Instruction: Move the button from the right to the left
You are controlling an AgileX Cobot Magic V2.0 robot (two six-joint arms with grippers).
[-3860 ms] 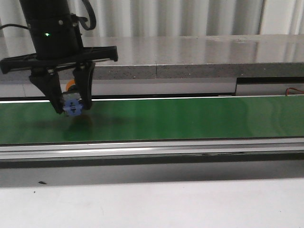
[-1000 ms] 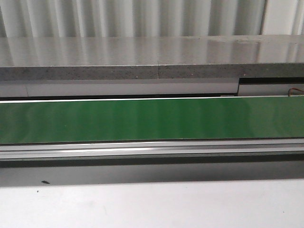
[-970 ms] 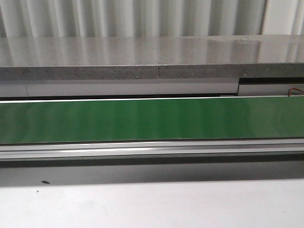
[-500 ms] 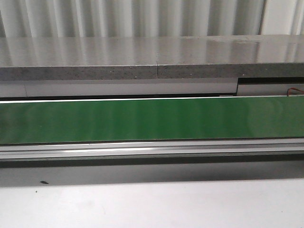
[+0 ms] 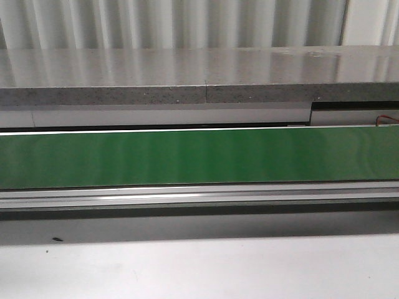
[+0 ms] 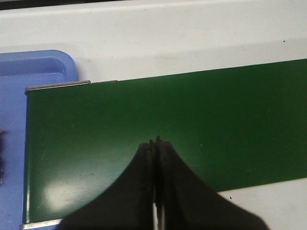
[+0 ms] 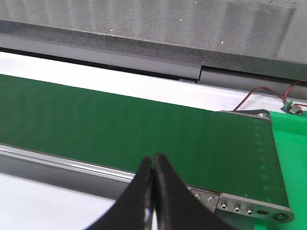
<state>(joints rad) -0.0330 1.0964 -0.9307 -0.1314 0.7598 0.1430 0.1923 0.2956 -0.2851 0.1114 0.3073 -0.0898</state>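
The button shows in no view. My left gripper (image 6: 154, 142) is shut and empty above the left end of the green conveyor belt (image 6: 192, 124). My right gripper (image 7: 153, 158) is shut and empty over the front rail near the belt's right end (image 7: 144, 129). Neither arm shows in the front view, where the belt (image 5: 199, 157) lies bare.
A blue tray (image 6: 29, 76) sits just past the belt's left end, with dark items at its edge (image 6: 2, 158). A grey stone ledge (image 5: 199, 75) runs behind the belt. A bright green pad (image 7: 292, 158) and red wires (image 7: 268, 93) lie beyond the right end roller.
3.9 s ago my left gripper held the button over the belt's left part in the front view. Since about one second ago arm and button are gone from that view; nothing else has moved.
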